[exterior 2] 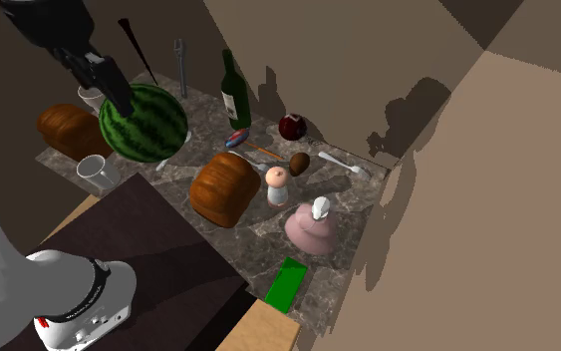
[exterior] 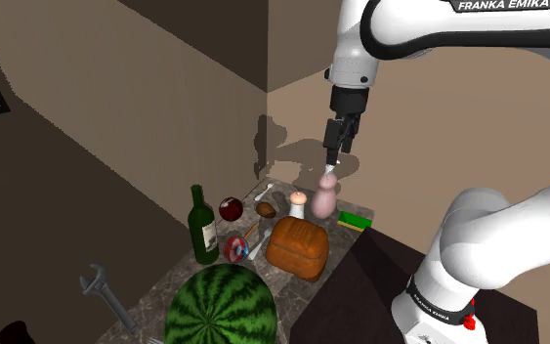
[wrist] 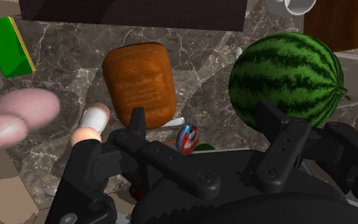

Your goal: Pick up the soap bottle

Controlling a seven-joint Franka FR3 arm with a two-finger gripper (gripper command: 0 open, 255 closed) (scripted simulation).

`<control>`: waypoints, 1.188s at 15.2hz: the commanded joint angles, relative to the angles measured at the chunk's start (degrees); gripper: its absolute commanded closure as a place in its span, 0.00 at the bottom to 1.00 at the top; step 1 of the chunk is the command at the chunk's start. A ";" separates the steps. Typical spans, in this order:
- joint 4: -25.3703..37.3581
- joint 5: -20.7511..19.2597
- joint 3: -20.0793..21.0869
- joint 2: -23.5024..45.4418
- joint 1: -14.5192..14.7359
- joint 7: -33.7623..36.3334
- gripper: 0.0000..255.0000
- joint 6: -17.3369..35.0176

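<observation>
Plainly, in the shoulder view our pincer (exterior: pixel 332 154) hangs nose-down in line with the pink soap bottle (exterior: pixel 324 200), but high up and well to the side of it. We judge it points down because a tall, narrow bottle is easiest taken from overhead. The bottle stands upright at the table's (exterior: pixel 153 296) far end near the wall corner, just beside a small shaker (exterior: pixel 297 203) and a green sponge (exterior: pixel 355 221).

In the second exterior view the bottle (exterior 2: pixel 311 227) stands apart from the bread loaf (exterior 2: pixel 225 187), which leaves us room to descend.

In the wrist view the fingers stand apart with nothing between them, so the pincer is open and empty. The bottle (wrist: pixel 20 114) sits outside one finger, so we judge we must centre over it first.
</observation>
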 commanded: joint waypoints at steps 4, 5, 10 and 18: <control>-1.35 -2.30 -2.42 2.43 -1.56 -2.76 0.00 3.74; -1.67 -3.03 -3.24 3.37 -2.07 -3.65 0.00 5.02; -2.30 -6.33 -7.29 9.04 -4.57 -7.96 0.00 11.52; 0.23 -9.73 -13.72 20.90 -7.84 -14.52 0.00 21.61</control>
